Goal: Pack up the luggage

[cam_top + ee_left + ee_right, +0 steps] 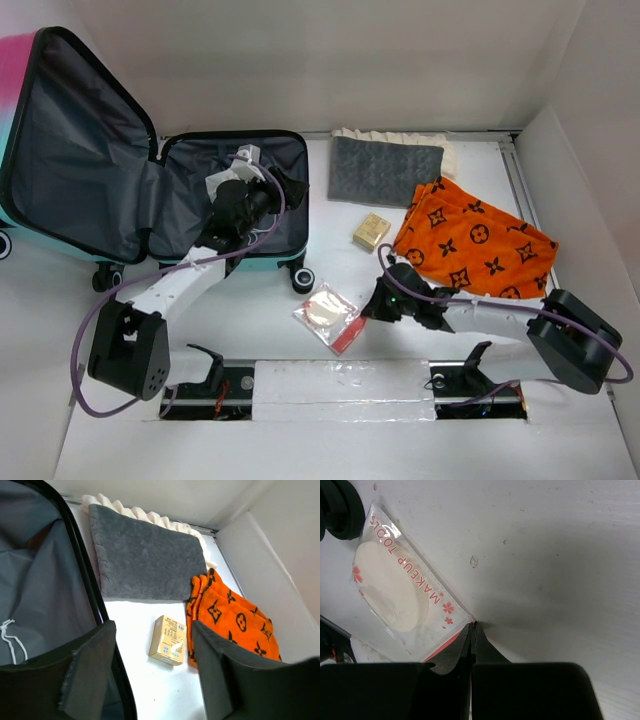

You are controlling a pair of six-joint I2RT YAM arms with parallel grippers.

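The luggage [90, 170] lies open at the back left, its dark grey lining up and its pink-turquoise shell at the edge; the lining also fills the left of the left wrist view [45, 590]. My left gripper [292, 185] is open and empty over the lower half's right rim, with its jaws wide apart [150, 630]. My right gripper [368, 312] is shut on the corner of a clear "MAKEUP TOOLS" pouch [325, 312] lying on the table. In the right wrist view the fingertips [472, 625] meet at the pouch's [395, 585] red-edged corner.
A small gold box [371, 231] [169, 640] lies right of the suitcase. An orange patterned cloth [470, 240] [235, 620] lies at the right. A grey towel [385, 170] [145, 555] on a cream cloth [400, 136] lies at the back. A black suitcase wheel [300, 278] [337, 510] stands near the pouch.
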